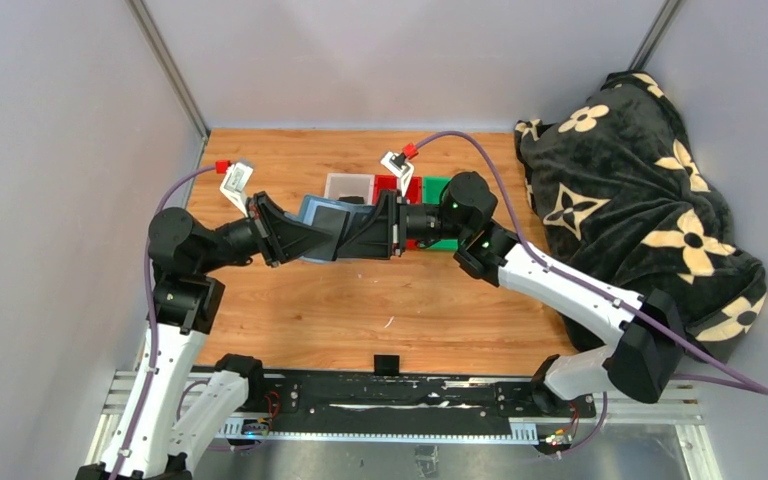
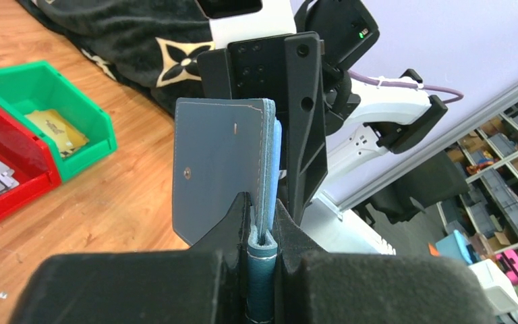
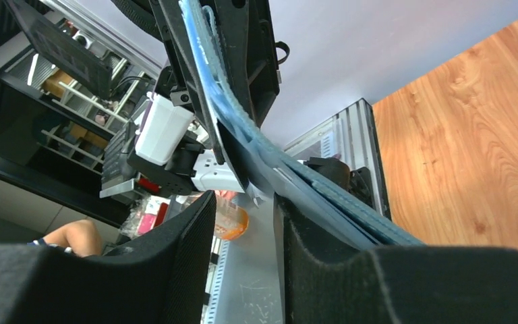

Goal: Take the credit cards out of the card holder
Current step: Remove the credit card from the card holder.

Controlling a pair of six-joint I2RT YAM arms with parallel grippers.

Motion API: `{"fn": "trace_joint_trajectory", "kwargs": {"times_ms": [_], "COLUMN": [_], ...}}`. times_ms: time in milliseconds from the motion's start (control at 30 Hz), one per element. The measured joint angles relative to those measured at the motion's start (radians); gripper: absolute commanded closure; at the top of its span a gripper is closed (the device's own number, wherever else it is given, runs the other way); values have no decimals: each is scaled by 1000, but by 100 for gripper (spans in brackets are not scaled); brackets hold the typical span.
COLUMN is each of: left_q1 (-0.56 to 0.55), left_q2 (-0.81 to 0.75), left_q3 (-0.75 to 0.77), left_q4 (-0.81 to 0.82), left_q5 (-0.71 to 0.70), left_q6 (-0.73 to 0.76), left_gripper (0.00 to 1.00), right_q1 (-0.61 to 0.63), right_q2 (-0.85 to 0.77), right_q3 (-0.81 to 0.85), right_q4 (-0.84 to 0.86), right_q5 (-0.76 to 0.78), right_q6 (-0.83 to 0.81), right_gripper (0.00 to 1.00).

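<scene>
Wood table (image 1: pixel 360 320), grey walls, black flowered blanket (image 1: pixel 640 200) heaped at right. Wallet (image 2: pixel 222 169) up in the air at frame centre, clear of the boards, partly open, on edge. Left gripper (image 2: pixel 262 209) clamped on its stitched lower edge. Right gripper (image 3: pixel 243 202) with jaws apart at the opposite edge; contact not readable. Cards not in sight, likely tucked between the leaves. Probably light, soft, flexing leather; cards stiff and slick. Best pinched by a protruding card edge, not the flap.
</scene>
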Motion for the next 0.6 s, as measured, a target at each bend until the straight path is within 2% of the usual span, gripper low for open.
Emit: {"fn": "trace_joint_trajectory", "kwargs": {"times_ms": [133,467,600], "left_q1": [0,-1,-2], "left_q2": [-10,-10,-4], "left_q3": [0,4,5], "left_q4": [-8,-99,-110], "left_q5": [-4,-15,-14], "left_q6": [19,89,89], "left_gripper": [92,74,66], "right_q1": [0,2,2], "right_q2": [13,29,30], "right_q3": [0,0,0], "right_q4": [53,108,113], "right_q5": [-17,-19,-17], "right_q6": [42,79,84], "right_gripper": [71,79,90]}}
